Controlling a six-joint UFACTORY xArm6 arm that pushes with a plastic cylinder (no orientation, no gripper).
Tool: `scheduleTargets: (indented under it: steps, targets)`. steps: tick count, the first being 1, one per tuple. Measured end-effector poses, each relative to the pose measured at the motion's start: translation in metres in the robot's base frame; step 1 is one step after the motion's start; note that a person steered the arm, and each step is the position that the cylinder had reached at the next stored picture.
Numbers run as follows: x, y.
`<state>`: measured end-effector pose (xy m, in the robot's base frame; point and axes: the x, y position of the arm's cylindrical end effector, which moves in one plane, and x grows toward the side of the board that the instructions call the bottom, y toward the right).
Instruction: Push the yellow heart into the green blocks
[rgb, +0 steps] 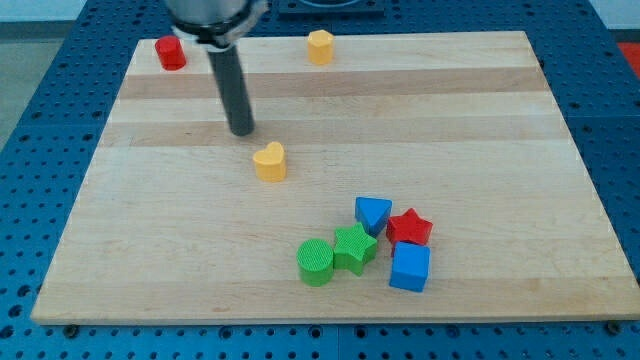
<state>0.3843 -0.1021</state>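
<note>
The yellow heart lies near the middle of the wooden board. My tip rests on the board just up and to the left of the heart, a small gap apart. The green cylinder and the green star sit side by side, touching, toward the view's bottom, down and to the right of the heart.
A blue triangular block, a red star and a blue cube cluster right of the green star. A red cylinder is at the top left, a yellow hexagonal block at the top middle.
</note>
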Motion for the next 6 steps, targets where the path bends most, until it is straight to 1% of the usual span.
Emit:
scheduleTargets:
  steps: [1, 2, 3, 4, 5, 6]
  targets:
    - [0.061, 0.018]
    - [0.111, 0.039]
    - [0.113, 0.044]
    - [0.084, 0.034]
    - [0.071, 0.053]
    - [0.105, 0.066]
